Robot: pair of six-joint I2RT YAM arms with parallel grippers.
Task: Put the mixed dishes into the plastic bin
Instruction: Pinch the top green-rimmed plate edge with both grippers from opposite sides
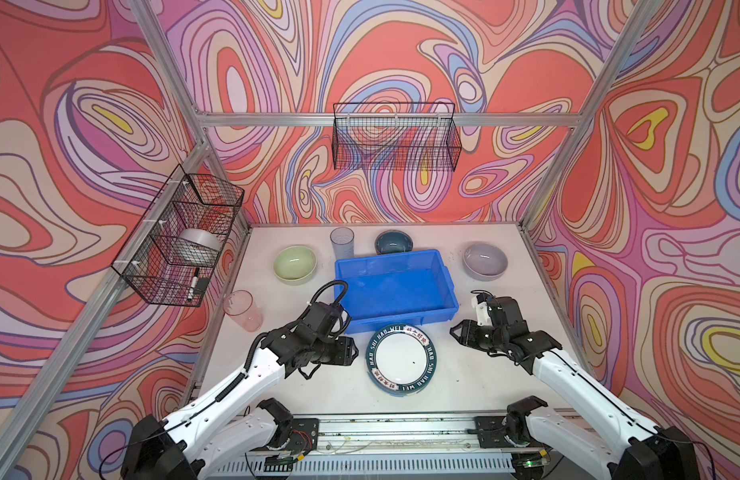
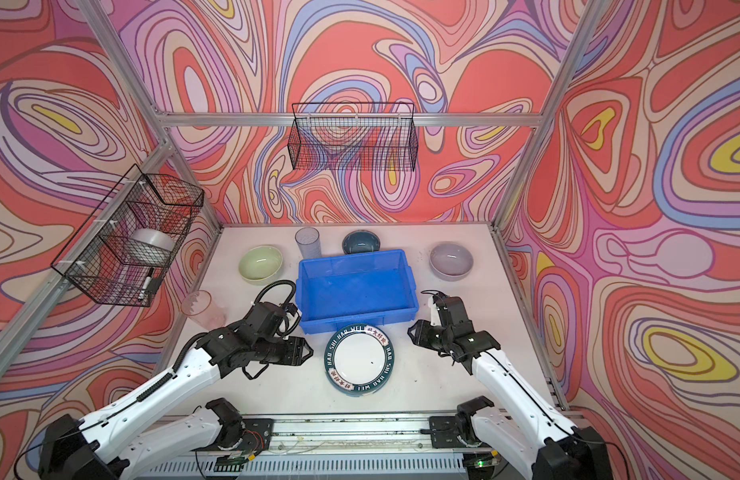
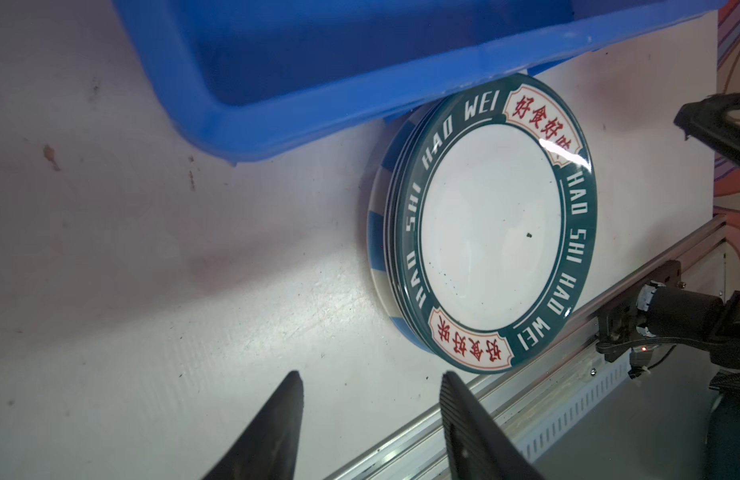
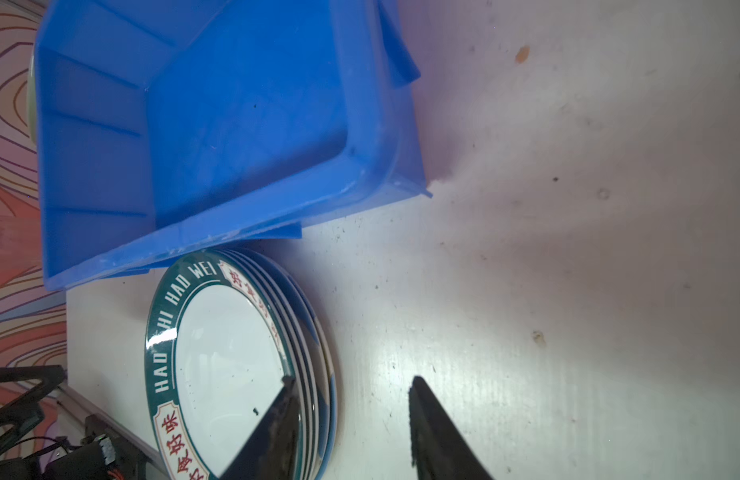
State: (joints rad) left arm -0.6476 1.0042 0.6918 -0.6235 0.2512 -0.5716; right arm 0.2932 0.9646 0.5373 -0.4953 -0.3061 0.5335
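Between left end effector and right end effector: plate stack, green lettering uppermost, on tabletop, touching plastic bin just beyond. Both released, empty, apart from stack. Step, judged: approach. Next: grip a rim, lift over bin wall.

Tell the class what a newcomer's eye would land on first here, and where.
The swirling red, pink and purple walls strike first, enclosing the white table. Then comes the bright blue bin at its middle, with a stack of plates, green-lettered on top, at its near wall, between the left gripper and right gripper.
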